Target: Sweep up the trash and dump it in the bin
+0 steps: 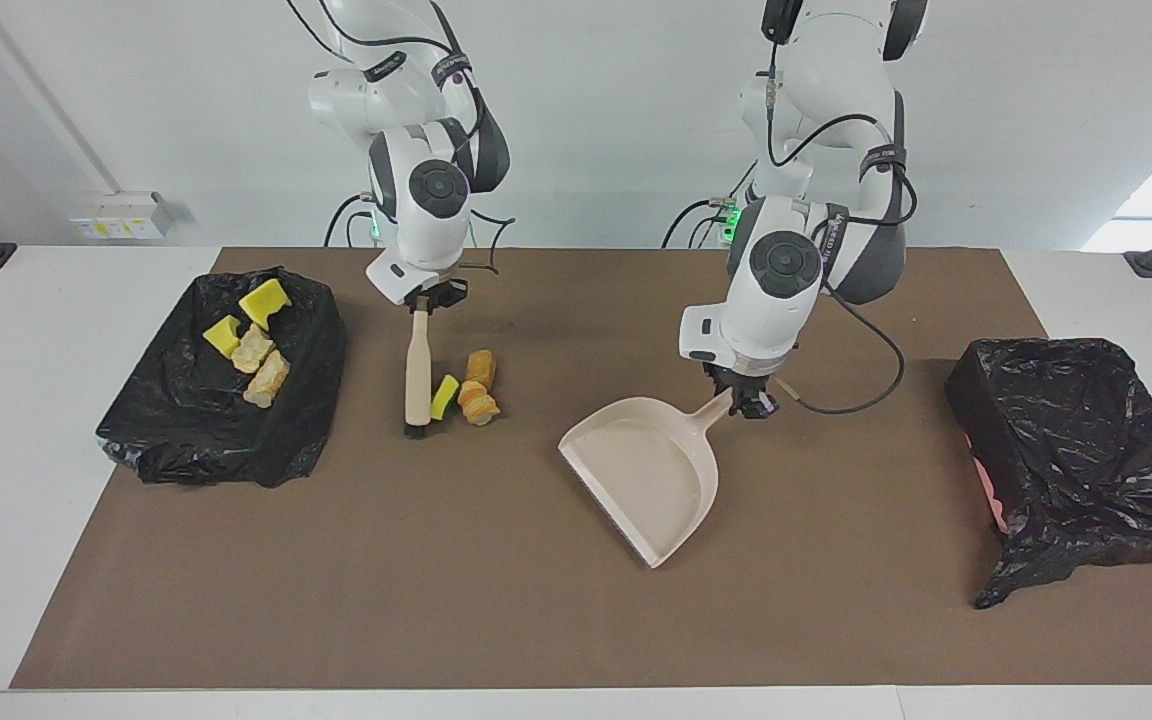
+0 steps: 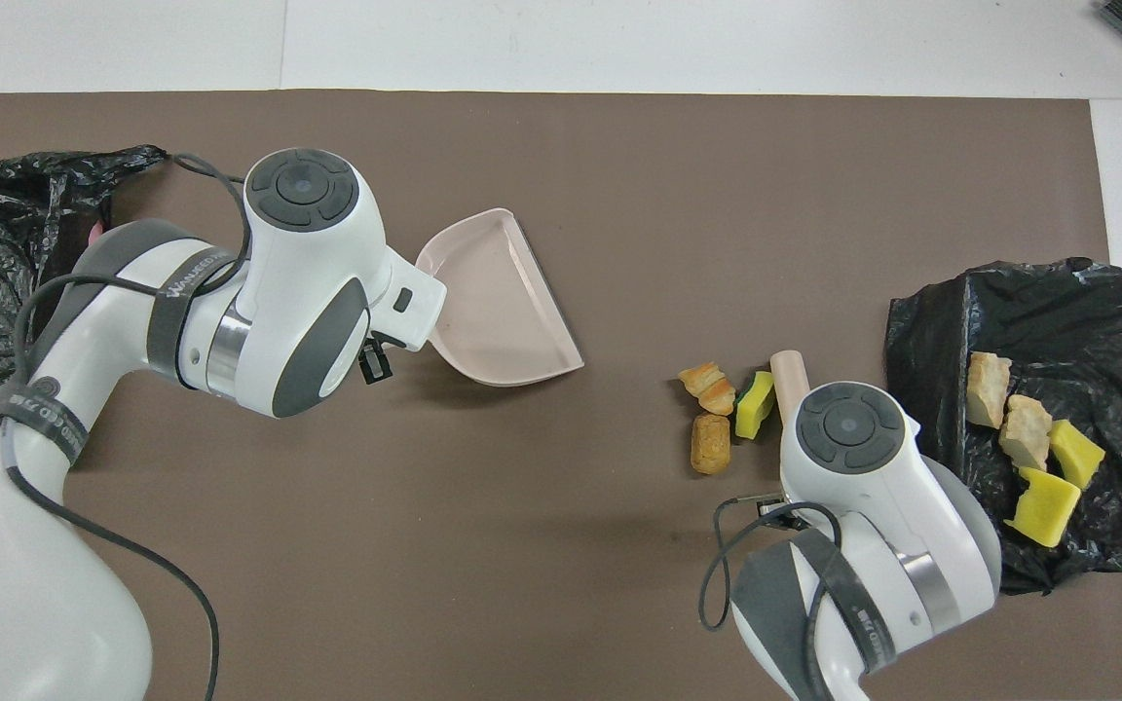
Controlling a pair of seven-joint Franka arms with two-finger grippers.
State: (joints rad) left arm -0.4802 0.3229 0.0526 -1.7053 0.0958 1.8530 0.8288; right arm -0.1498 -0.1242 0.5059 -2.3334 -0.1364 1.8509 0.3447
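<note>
We are seeing the right gripper (image 1: 423, 301) with jaws clamping the brush (image 1: 417, 375) handle, its bristles resting on the counter (image 1: 836, 620) just beside the loose trash (image 1: 471, 392). The left gripper (image 1: 742, 398), jaws clamping the dustpan (image 1: 643, 478) handle, is tilting the pan mid-counter.

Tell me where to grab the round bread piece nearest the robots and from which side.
Grip the bread piece across its short width, coming straight down. It lies flat on the mat, apart from the sponge chunk and brush, leaving room for the jaws on both long sides.
</note>
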